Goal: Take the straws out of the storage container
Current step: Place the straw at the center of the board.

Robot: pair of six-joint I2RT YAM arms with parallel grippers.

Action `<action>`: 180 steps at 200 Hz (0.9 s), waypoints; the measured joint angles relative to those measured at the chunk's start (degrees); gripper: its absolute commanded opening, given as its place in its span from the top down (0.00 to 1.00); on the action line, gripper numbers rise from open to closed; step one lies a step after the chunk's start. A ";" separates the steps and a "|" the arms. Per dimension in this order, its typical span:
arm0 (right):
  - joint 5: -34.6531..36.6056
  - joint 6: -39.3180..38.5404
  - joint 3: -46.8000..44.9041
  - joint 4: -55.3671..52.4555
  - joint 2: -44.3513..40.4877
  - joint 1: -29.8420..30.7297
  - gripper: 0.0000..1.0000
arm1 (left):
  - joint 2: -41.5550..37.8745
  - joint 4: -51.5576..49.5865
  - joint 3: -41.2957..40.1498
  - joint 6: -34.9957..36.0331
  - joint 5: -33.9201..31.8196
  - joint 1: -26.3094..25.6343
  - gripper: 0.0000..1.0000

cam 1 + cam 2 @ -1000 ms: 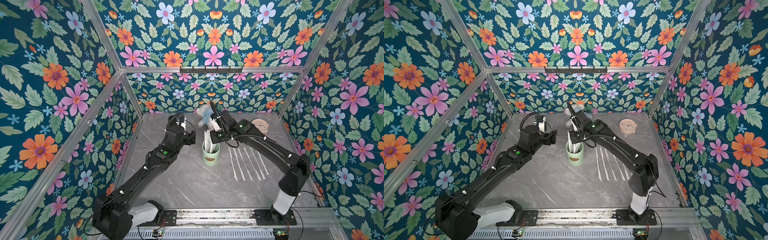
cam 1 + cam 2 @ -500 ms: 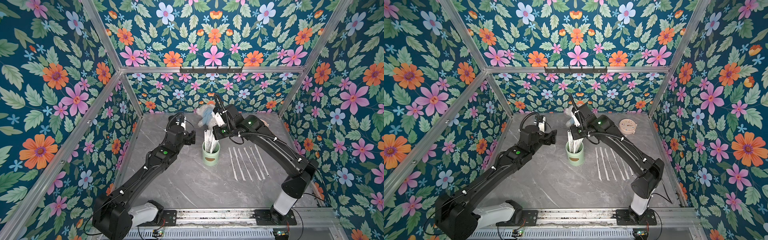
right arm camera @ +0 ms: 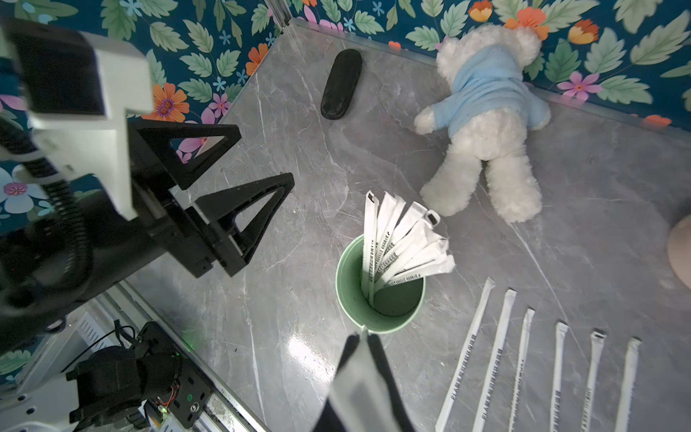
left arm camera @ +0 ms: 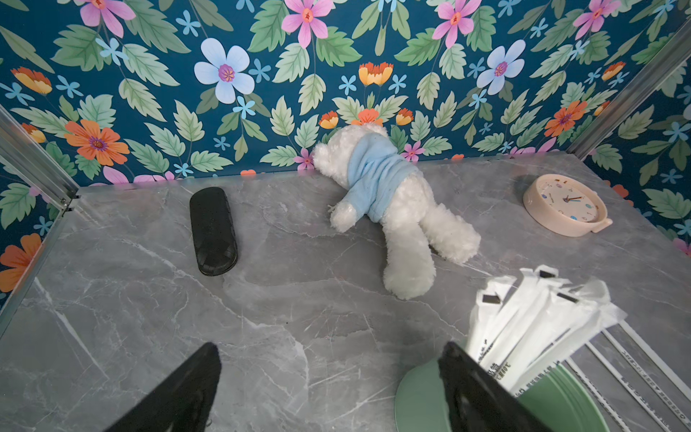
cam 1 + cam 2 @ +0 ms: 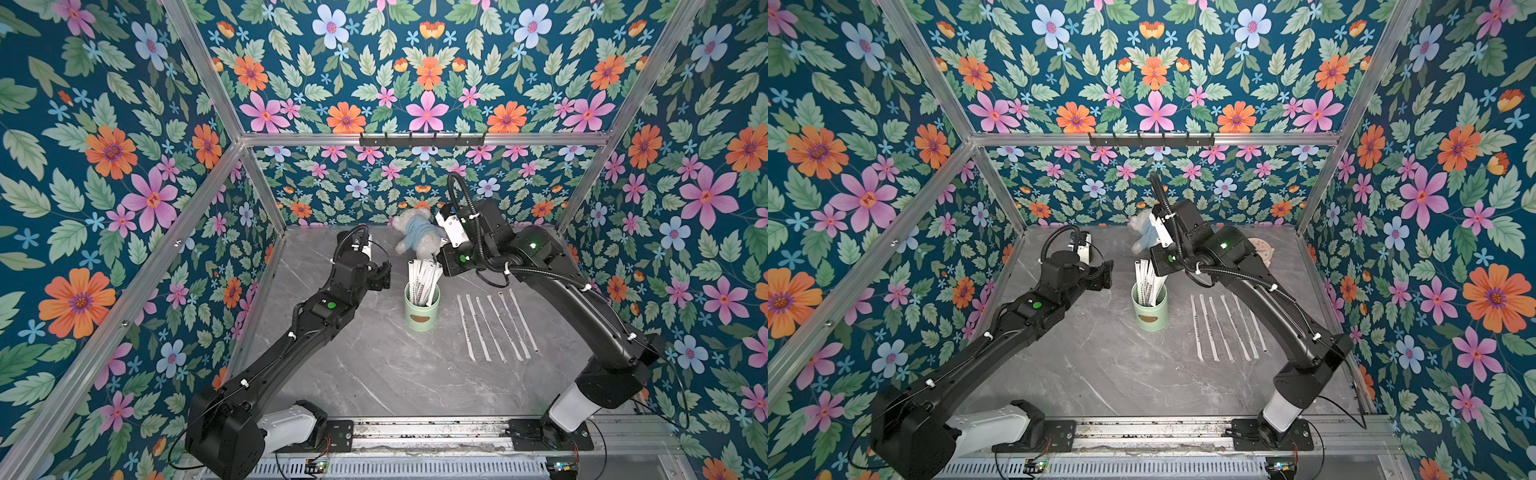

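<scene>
Marble table [image 3: 284, 299], right gripper [image 3: 361, 336] above container [image 3: 347, 295]

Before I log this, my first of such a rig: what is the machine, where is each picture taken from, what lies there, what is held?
A left arm and a right arm, both robots, stand at a grey table. Two pictures look down from overhead, nearly alike; two come from cameras on the arms' wrists. A green cup holds straws; six more lie in a row beside it. A teddy bear, a black case and a clock lie at the back. The left jaws stand wide open, empty, beside the cup; the right jaws are shut on one straw.
</scene>
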 measured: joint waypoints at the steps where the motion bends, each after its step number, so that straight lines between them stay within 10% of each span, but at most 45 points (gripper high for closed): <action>1: 0.09 -0.07 0.04 -0.07 -0.11 0.00 0.93 | 0.00 0.00 0.00 0.00 0.00 0.00 0.07; 68: 6.23 -2.71 -0.57 -7.34 -8.31 -2.36 0.93 | 0.48 0.00 0.00 0.00 0.02 0.00 0.07; 180: 12.20 -3.45 -9.68 -20.94 -7.02 -25.33 0.94 | 0.59 0.00 0.00 0.00 0.04 0.00 0.07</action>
